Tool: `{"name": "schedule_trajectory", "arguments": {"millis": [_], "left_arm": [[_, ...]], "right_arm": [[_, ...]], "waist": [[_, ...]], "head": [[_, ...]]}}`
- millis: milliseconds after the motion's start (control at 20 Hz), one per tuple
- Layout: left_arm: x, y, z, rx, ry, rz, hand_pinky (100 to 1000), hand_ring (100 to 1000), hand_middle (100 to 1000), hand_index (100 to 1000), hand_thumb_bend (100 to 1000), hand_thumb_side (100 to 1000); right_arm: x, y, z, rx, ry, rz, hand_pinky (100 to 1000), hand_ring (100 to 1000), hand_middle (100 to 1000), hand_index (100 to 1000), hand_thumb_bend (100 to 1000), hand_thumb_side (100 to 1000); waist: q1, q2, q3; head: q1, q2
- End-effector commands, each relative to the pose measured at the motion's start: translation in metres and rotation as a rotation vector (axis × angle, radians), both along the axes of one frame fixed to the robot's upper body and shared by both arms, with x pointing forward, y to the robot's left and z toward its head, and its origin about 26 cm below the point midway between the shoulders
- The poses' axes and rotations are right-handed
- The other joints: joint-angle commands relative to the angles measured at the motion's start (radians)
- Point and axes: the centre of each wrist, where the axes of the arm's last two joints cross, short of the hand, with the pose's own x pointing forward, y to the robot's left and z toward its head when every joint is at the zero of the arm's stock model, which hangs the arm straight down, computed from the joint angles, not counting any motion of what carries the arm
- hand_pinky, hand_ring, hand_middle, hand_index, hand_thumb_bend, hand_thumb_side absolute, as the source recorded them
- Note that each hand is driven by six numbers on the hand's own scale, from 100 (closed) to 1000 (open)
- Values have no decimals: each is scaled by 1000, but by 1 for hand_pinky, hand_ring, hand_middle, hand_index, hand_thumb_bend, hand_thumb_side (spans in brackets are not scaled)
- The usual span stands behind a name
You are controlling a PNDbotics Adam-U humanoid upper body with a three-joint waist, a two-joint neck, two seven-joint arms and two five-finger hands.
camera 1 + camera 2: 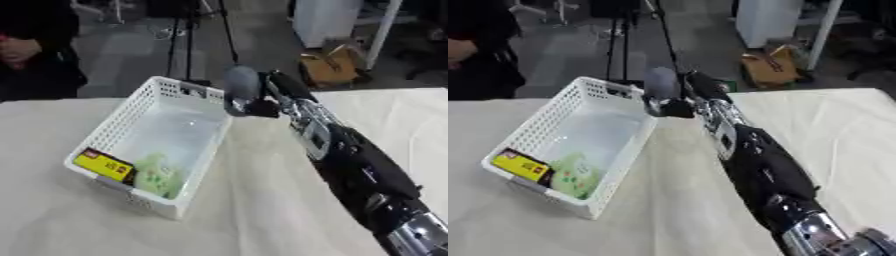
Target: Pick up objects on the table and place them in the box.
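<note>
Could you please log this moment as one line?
right robot hand: holding grey object over white basket rim | basket: yellow packet, green item

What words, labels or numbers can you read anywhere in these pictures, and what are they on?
None can be read.
Yellow packet in the white basket: dark marks, too blurred to read.
Pale green packet beside it: no legible print.
Grey object in the right hand: no text visible.
</note>
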Motion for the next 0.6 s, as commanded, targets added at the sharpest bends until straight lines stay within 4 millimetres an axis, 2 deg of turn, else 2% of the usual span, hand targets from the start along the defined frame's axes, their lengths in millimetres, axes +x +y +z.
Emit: {"name": "schedule_trajectory", "arguments": {"millis": [50, 400, 600], "left_arm": [[-3, 2, 9, 20, -27, 4, 674, 625, 728, 711, 100, 621], [-3, 2, 8, 21, -25, 3, 674, 625, 728, 711, 100, 621], [-3, 1, 8, 20, -23, -2, 674, 626, 729, 711, 100, 621]], "right_arm": [[-2, 4, 31, 15, -75, 20, 952, 912, 470, 723, 386, 849], [-5, 17, 44, 33, -109, 44, 952, 912, 468, 721, 385, 858], [-8, 39, 45, 29, -112, 74, 952, 911, 468, 721, 385, 865]], "waist": [[1, -28, 1], [-2, -30, 6], [-2, -29, 13]], "head": [[1, 4], [-1, 6], [-8, 3]]}}
